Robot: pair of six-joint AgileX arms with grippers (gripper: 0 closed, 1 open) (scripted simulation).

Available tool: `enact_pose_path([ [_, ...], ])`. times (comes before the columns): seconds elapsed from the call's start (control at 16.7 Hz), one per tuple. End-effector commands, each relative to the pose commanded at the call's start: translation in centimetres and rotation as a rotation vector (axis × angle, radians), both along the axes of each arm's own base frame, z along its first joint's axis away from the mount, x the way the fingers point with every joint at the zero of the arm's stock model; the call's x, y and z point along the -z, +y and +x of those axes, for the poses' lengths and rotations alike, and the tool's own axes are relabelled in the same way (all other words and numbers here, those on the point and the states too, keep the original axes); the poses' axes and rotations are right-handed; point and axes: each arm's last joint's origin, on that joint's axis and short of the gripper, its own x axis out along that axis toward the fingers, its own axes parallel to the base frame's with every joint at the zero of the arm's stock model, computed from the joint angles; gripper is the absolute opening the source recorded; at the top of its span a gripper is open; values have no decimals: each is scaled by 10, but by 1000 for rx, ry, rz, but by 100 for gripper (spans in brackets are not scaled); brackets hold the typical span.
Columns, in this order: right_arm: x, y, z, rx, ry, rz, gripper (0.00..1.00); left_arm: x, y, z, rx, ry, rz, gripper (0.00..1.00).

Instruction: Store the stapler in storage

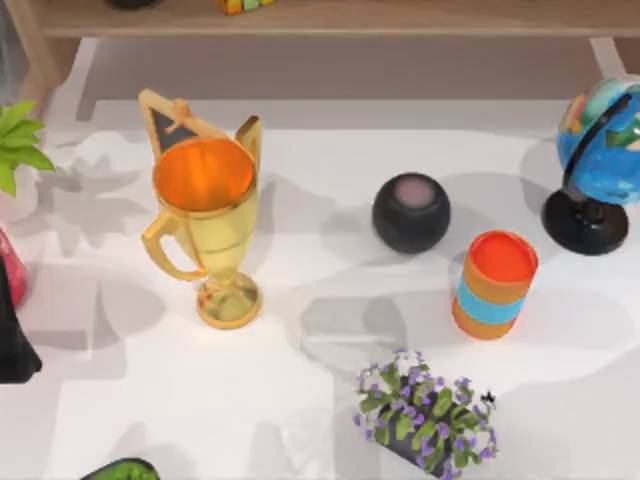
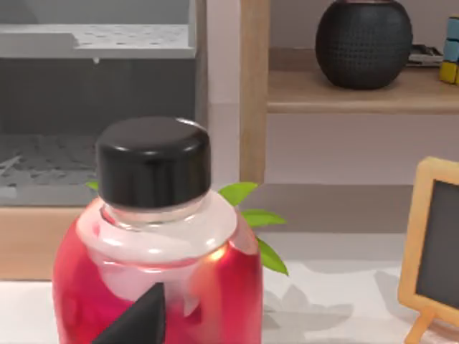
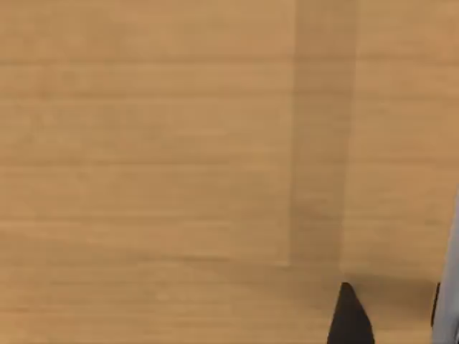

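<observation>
You are looking at a white bench [image 1: 250,420] with a wooden shelf [image 1: 330,18] along its far edge. A glossy gold trophy [image 1: 205,230] stands left of centre, a matte black sphere [image 1: 411,212] mid-bench. Left gripper [image 2: 140,319] is by a red bottle [image 2: 158,272] at the left edge; I cannot tell its fingers' state. The right wrist view shows wood grain. I cannot tell where the stapler is.

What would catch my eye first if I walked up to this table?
Probably the gold trophy standing left of centre, with its bright orange inside. Next the blue globe at the right edge and the orange can with a blue band beside a black ball-shaped speaker. At the left edge stands a red bottle with a black cap, close before the left gripper's camera.
</observation>
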Motion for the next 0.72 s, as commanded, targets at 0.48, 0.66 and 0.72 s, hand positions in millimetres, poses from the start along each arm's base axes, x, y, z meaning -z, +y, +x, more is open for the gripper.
enact_pose_path([
  [0.48,0,0,0,0,0,0,100,0,0,0,0,0,0,100],
  [0.66,0,0,0,0,0,0,100,0,0,0,0,0,0,100],
  [0.72,0,0,0,0,0,0,100,0,0,0,0,0,0,100],
])
